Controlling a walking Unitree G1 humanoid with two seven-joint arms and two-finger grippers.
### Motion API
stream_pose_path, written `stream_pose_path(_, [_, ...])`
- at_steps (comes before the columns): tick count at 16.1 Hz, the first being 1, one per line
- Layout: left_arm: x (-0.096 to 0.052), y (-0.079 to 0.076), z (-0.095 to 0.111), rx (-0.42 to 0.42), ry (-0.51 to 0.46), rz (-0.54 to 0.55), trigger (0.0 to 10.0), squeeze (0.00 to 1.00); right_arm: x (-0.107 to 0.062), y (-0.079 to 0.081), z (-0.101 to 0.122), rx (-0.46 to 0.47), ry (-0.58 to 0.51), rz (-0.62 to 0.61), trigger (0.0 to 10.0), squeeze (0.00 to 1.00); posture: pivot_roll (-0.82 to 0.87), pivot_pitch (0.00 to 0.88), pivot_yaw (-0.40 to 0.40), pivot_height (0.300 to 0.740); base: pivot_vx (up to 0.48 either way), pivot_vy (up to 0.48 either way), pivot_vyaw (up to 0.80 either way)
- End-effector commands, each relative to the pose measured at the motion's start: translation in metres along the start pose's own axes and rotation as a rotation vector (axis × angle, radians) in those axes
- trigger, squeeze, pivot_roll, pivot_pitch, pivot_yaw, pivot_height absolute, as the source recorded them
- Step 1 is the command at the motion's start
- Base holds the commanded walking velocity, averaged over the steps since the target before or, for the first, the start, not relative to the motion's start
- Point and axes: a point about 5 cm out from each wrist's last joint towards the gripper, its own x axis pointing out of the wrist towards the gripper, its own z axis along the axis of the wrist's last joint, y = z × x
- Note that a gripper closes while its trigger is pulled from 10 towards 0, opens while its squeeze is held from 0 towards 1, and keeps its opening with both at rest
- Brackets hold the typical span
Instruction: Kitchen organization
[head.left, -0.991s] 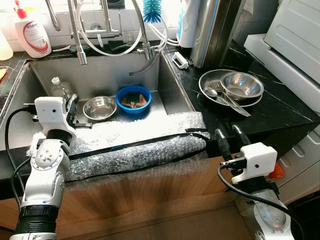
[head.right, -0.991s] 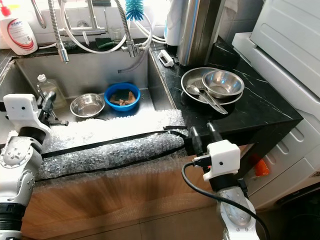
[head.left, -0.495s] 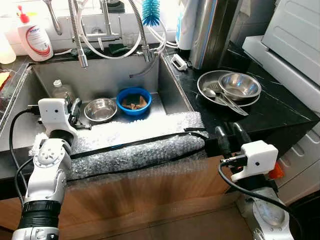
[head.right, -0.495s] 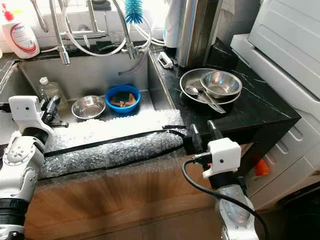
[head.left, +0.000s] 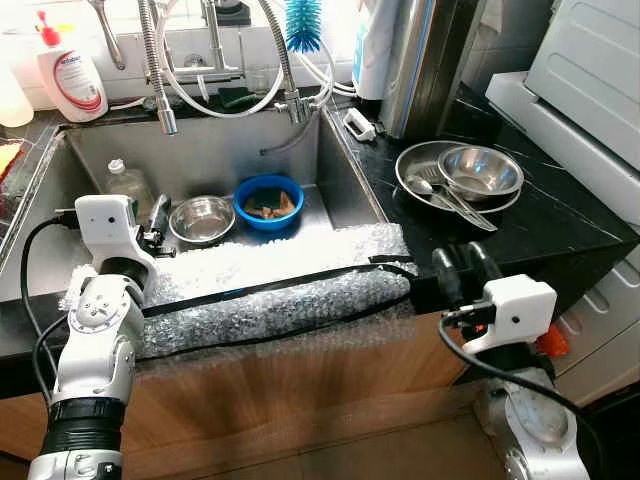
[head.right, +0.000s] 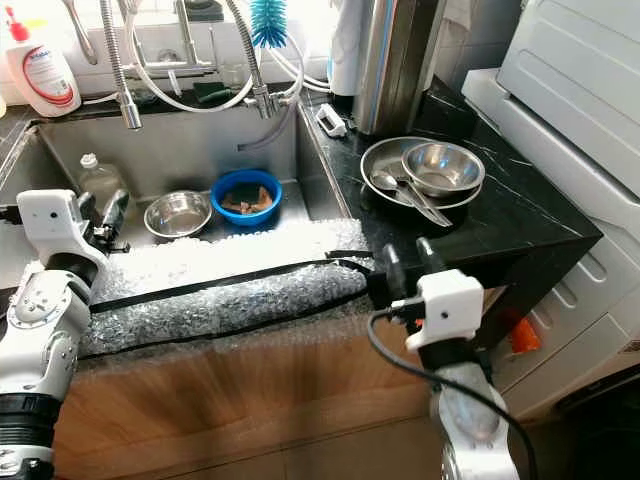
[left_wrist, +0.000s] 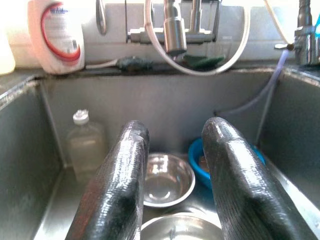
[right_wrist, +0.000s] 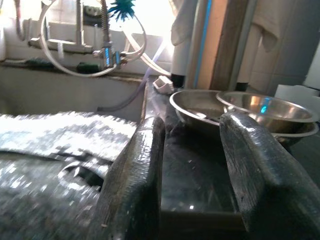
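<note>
as your left gripper (head.left: 155, 222) edged toward the sink (head.left: 330, 170), fingers apart, right gripper (head.left: 462, 272) also apart, nothing's grasped yet; steel bowl (head.left: 201, 217) at 1 o'clock.

The sink (head.left: 70, 190) floor is crowded at the back: a clear plastic bottle (head.left: 125, 182) stands by the left wall, a steel bowl (head.left: 201, 218) lies just beside it, and a blue bowl (head.left: 267, 199) touches the steel one. Bubble wrap (head.left: 270, 290) covers the front rim, so entry is over it. The spray faucet (head.left: 158, 70) and hoses (head.left: 300, 90) hang over the basin's rear. On the black counter (head.left: 560, 235), a steel plate (head.left: 415, 165) with a bowl (head.left: 485, 170) and spoons (head.left: 445, 198) takes the middle; its near edge is bare.
</note>
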Motion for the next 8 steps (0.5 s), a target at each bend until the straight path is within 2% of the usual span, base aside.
stream_pose_path(1, [0.006, -0.004, 0.024, 0.037, -0.106, -0.015, 10.0, 0.0, 0.001, -0.005, -0.002, 0.014, 0.017, -0.026, 10.0, 0.0, 0.03, 0.077, -0.024, 0.74, 0.0, 0.0, 0.0])
stream_pose_path(3, [0.009, -0.004, 0.052, 0.04, -0.214, -0.008, 10.0, 0.0, 0.004, -0.005, -0.001, 0.009, 0.014, -0.026, 10.0, 0.0, 0.03, 0.082, -0.025, 0.74, 0.0, 0.0, 0.0])
stream_pose_path(5, [0.004, 0.001, 0.071, 0.108, -0.282, 0.003, 10.0, 0.0, 0.006, -0.005, -0.001, 0.011, 0.014, -0.033, 10.0, 0.0, 0.03, 0.088, -0.023, 0.74, 0.0, 0.0, 0.0])
stream_pose_path(7, [-0.011, 0.01, 0.076, 0.25, -0.299, -0.011, 10.0, 0.0, 0.008, -0.004, -0.001, 0.021, 0.014, -0.034, 10.0, 0.0, 0.04, 0.093, -0.022, 0.74, 0.0, 0.0, 0.0])
stream_pose_path(8, [-0.018, 0.014, 0.072, 0.25, -0.277, -0.003, 10.0, 0.0, 0.008, -0.004, -0.001, 0.033, 0.021, -0.039, 10.0, 0.0, 0.04, 0.098, -0.025, 0.74, 0.0, 0.0, 0.0])
